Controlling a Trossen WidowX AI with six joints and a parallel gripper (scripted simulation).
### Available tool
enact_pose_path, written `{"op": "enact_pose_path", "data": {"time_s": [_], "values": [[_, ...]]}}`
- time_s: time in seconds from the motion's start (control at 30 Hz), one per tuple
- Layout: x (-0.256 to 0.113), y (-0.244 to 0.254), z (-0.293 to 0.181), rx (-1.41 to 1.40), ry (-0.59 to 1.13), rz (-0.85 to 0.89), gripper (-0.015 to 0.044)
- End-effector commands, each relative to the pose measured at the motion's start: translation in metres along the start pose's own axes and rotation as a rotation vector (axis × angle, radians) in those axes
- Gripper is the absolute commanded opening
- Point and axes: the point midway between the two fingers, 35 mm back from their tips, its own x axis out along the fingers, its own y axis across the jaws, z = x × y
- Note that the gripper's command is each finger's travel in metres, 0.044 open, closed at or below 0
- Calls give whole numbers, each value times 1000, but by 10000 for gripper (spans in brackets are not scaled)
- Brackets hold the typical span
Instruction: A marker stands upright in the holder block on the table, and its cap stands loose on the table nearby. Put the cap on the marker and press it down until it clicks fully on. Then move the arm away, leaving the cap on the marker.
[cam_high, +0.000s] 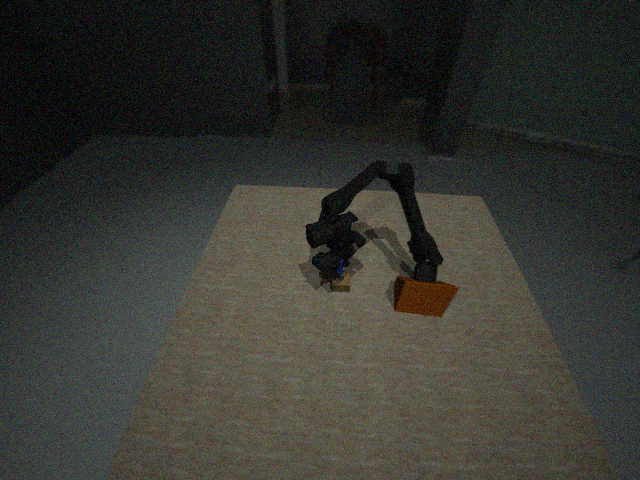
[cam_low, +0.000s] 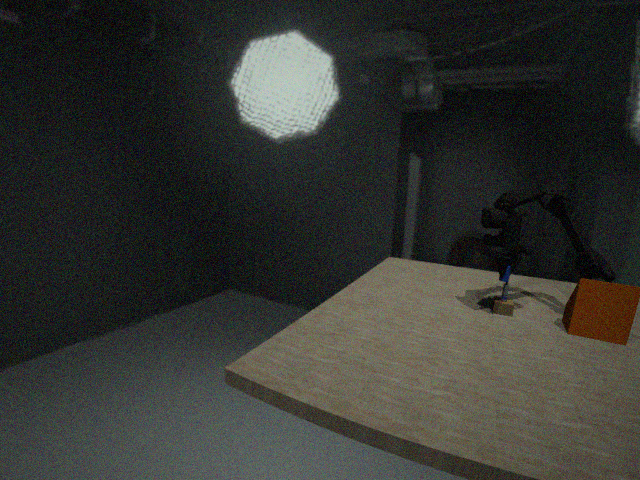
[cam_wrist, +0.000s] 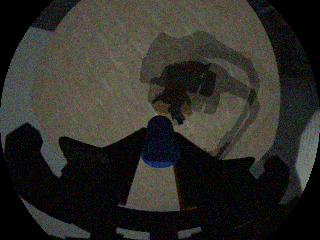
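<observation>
My gripper (cam_high: 338, 267) (cam_low: 505, 272) (cam_wrist: 159, 133) is shut on the blue cap (cam_high: 340, 269) (cam_low: 506, 274) (cam_wrist: 160, 145), which is off the table and slightly tilted in the exterior view. The marker (cam_low: 505, 292) (cam_wrist: 178, 118) stands in the tan holder block (cam_high: 340, 284) (cam_low: 503, 308) (cam_wrist: 161, 106). The cap is right over the marker's top in the exterior view. In the wrist view the marker's dark upper end shows just beyond the cap, a little to its right. Whether they touch is too dark and small to tell.
An orange box-like block (cam_high: 424, 297) (cam_low: 602, 311) stands on the wooden table (cam_high: 330, 392) (cam_low: 413, 372), right of the holder and close to the arm's base. The arm arches over the table from the base, and its shadow falls around the holder.
</observation>
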Motion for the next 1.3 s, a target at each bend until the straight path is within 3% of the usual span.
{"op": "enact_pose_path", "data": {"time_s": [0.0, 0.57, 1.27], "values": [[-5, -12, 4, 0, -6, 2, 0], [-2, -28, 6, -1, -6, 2, 0], [31, -27, 7, -1, -7, 2, 0]]}}
